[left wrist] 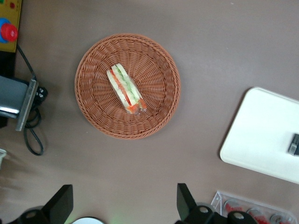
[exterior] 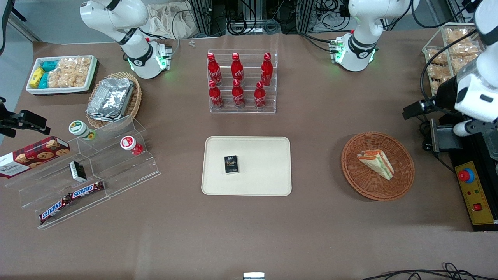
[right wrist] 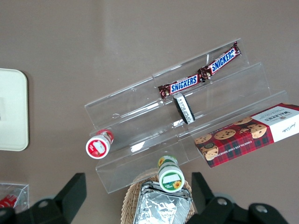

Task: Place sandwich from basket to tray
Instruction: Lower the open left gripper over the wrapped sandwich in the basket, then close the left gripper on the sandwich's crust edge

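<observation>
The sandwich (exterior: 376, 164) (left wrist: 125, 88), a clear-wrapped wedge with orange, green and red layers, lies in the round reddish-brown wicker basket (exterior: 352, 177) (left wrist: 93, 116). The cream tray (exterior: 264, 179) (left wrist: 261, 140) lies at the table's middle, with a small black box (exterior: 231, 164) on it. My gripper (exterior: 414, 109) (left wrist: 122, 205) hangs high over the table at the working arm's end, a little farther from the front camera than the basket. It is open wide, with nothing between its fingers (left wrist: 184, 200).
A clear rack of red cola bottles (exterior: 242, 81) stands farther from the front camera than the tray. A yellow control box with a red button (exterior: 475, 194) and a grey block (exterior: 443, 136) sit beside the basket. Snack shelves (exterior: 97, 171) lie toward the parked arm's end.
</observation>
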Tool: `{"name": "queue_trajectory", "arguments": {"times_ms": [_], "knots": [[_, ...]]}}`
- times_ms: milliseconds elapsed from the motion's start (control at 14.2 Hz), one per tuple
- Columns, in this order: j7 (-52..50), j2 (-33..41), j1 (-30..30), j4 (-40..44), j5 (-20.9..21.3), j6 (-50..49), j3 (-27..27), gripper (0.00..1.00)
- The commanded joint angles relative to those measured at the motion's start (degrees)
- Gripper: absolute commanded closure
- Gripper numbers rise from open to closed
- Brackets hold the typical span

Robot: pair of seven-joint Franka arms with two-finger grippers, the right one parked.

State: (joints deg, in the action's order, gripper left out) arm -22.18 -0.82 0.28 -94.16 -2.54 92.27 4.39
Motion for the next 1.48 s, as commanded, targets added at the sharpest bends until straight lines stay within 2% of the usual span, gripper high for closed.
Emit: {"name": "queue_trajectory", "arguments": {"times_ms": [0,704,1197,1408], "knots": [[-3.22,0.82,1.13,-5.57,0.60,5.09,0.36,0.00],[-7.96,-0.75,3.50,-27.72,0.52,32.51,-0.08,0.00],[-16.48,-12.52,3.42,-28.27,0.60,45.35,-0.08,0.00],[-19.13,-15.25,3.24,-28.18,0.60,47.56,0.01,0.00]]}}
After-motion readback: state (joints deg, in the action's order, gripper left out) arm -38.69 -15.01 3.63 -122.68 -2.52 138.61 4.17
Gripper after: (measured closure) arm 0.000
